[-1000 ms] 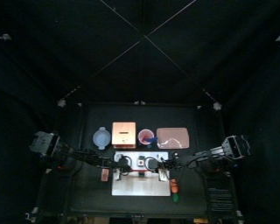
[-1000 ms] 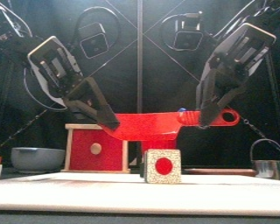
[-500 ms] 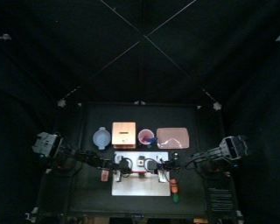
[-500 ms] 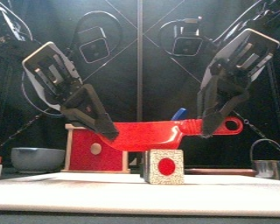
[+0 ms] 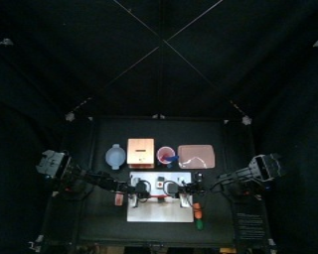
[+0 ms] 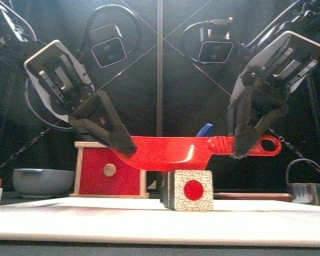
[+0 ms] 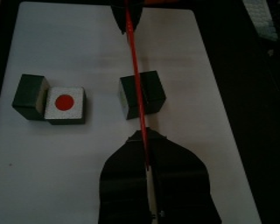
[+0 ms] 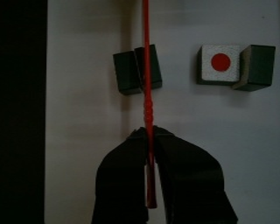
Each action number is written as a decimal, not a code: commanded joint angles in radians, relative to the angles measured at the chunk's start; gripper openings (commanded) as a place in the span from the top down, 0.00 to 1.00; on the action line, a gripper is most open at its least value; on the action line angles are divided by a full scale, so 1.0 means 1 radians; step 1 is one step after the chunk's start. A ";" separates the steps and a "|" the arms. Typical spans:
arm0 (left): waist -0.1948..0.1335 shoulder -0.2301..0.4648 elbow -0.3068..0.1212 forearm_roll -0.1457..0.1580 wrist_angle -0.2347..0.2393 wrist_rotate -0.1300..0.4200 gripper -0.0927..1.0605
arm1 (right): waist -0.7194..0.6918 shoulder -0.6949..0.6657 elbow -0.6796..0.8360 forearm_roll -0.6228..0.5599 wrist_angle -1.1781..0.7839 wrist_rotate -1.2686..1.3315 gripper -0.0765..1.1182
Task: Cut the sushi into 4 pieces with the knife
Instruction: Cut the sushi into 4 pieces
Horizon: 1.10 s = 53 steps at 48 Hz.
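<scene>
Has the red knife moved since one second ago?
Yes. In the front view the red knife has shifted slightly in front of the wooden box, still at about the same height above the sushi piece.

Bowl, wooden box, cup and pink tray form a row.

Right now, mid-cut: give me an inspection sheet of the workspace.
Surface: board, white, with the sushi on it.
Job's things: knife held across the plain piece; the dotted piece lies apart beside it.
Clutter: box, bowl, cup and tray behind the board; toy carrot at the right.
Grippers: left gripper shut on the knife's blade end; right gripper shut on its handle end.
Cables: looping along both arms.
Surroundings: black curtains; no person seen.
</scene>
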 commanded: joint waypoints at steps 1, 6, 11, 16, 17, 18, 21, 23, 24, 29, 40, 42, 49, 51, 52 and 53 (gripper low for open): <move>-0.006 -0.021 -0.055 0.005 -0.011 0.002 0.86 | -0.005 -0.037 -0.032 -0.005 -0.029 -0.002 0.80; -0.017 -0.005 -0.063 0.003 -0.011 0.000 0.86 | -0.005 -0.035 -0.026 -0.003 -0.029 0.000 0.80; -0.018 0.023 -0.074 0.003 -0.011 0.000 0.86 | -0.008 -0.029 -0.020 0.000 -0.029 0.000 0.80; -0.018 0.048 -0.087 0.005 -0.008 0.000 0.86 | -0.011 -0.025 -0.014 -0.002 -0.029 0.000 0.80; -0.018 0.052 -0.089 0.005 -0.006 0.002 0.86 | -0.011 -0.025 -0.014 -0.002 -0.029 0.000 0.80; -0.018 0.054 -0.091 0.003 -0.005 0.002 0.86 | -0.012 -0.025 -0.012 -0.002 -0.031 0.000 0.80; -0.018 0.063 -0.092 0.003 -0.002 0.002 0.86 | -0.012 -0.023 -0.009 -0.003 -0.032 0.000 0.80; -0.018 0.066 -0.092 0.003 0.000 0.002 0.86 | -0.011 -0.021 -0.008 -0.003 -0.037 0.000 0.80; -0.018 0.067 -0.092 0.003 0.000 0.002 0.86 | -0.012 -0.020 -0.006 -0.005 -0.040 0.000 0.80; -0.018 0.081 -0.089 0.002 0.000 0.002 0.86 | -0.014 -0.012 0.002 -0.003 -0.052 0.000 0.80; -0.015 0.132 -0.089 0.002 0.000 0.000 0.86 | -0.015 0.034 0.005 0.003 -0.071 0.000 0.80; -0.012 0.146 -0.089 0.000 0.000 0.000 0.86 | -0.015 0.046 0.005 0.003 -0.075 0.000 0.80; -0.011 0.187 -0.092 0.000 0.000 0.000 0.86 | -0.017 0.094 0.008 0.020 -0.092 0.000 0.80; -0.009 0.199 -0.092 0.000 0.000 0.000 0.86 | -0.015 0.109 0.011 0.029 -0.097 0.000 0.80; -0.009 0.204 -0.094 0.000 0.000 0.000 0.86 | -0.015 0.117 0.011 0.031 -0.098 0.000 0.80; -0.006 0.209 -0.094 0.000 0.000 0.000 0.86 | -0.017 0.124 0.011 0.034 -0.100 0.000 0.80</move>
